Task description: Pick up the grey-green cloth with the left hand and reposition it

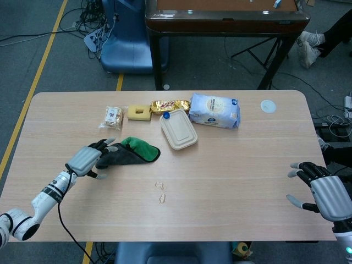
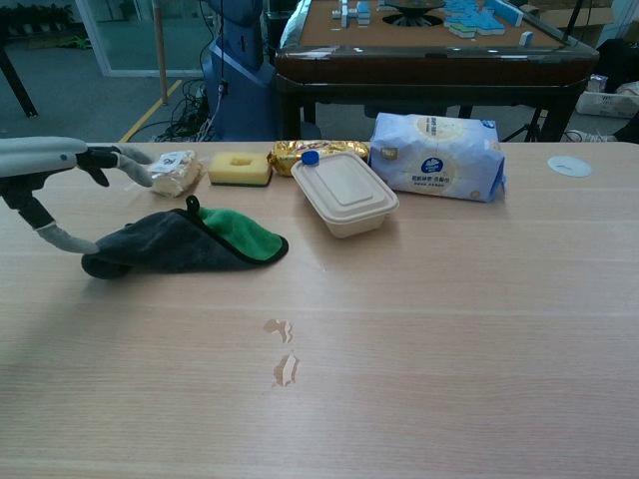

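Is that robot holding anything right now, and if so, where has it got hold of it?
Nothing is held. The left hand hovers with fingers spread at the dark end of the grey-green cloth, which lies bunched up on the table. The right hand is open and empty.

No legible text on any item.

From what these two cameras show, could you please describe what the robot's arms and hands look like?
Both hands have a silver-grey back plate, black fingers and pale grey fingertips. The left hand sits on a slim white forearm with black bands at the wrist, and a thin black cable loops beneath it. The right hand looks the same; its arm is mostly out of frame.
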Motion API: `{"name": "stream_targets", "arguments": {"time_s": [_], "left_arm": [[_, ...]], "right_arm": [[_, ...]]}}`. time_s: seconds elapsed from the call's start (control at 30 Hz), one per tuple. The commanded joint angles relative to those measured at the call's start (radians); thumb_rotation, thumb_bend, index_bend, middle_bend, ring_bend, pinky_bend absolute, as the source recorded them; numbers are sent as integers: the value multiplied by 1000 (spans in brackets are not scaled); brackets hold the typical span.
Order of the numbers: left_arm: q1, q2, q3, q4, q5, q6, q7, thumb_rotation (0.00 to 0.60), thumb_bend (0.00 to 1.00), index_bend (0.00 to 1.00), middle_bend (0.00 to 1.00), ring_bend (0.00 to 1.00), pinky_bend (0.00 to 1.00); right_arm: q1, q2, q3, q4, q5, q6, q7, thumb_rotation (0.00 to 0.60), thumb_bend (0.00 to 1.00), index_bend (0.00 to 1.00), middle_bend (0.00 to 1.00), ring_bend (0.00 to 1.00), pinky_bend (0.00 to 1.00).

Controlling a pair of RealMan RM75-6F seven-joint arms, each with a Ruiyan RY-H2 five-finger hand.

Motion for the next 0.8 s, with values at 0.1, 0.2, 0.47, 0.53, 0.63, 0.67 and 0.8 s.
{"name": "stream_targets", "arguments": {"time_s": [0.1,0.2,0.47,0.53,0.63,0.67,0.8], "left_arm": [[-63,-41,5,44,-11,-65,28,600,142,160,0,0,76],[-93,-67,5,68,-27,-98,46,600,141,145,0,0,64],[-160,-134,5,152,-75,-183,92,600,142,130,0,0,22],[-173,-150,2,170,-90,-203,93,600,142,127,0,0,17],[-200,-178,3,205,-108,-238,101,600,142,125,0,0,16],[-206,-186,4,216,-111,-247,106,600,142,124,0,0,16],[-233,-219,9,267,-134,-290,148,600,142,124,0,0,11]], "right_arm": [[4,2,2,-2,7,-9,-3,600,228,397,295,234,319],[6,2,2,-3,10,-15,-4,600,228,397,295,234,319],[4,6,2,-9,20,-21,-10,600,228,397,295,234,319],[4,7,2,-10,21,-24,-11,600,228,397,295,234,319],[5,8,2,-12,22,-26,-12,600,229,397,295,234,319],[5,8,2,-12,22,-27,-11,600,228,397,295,234,319],[3,8,2,-9,27,-29,-8,600,228,397,295,234,319]]}}
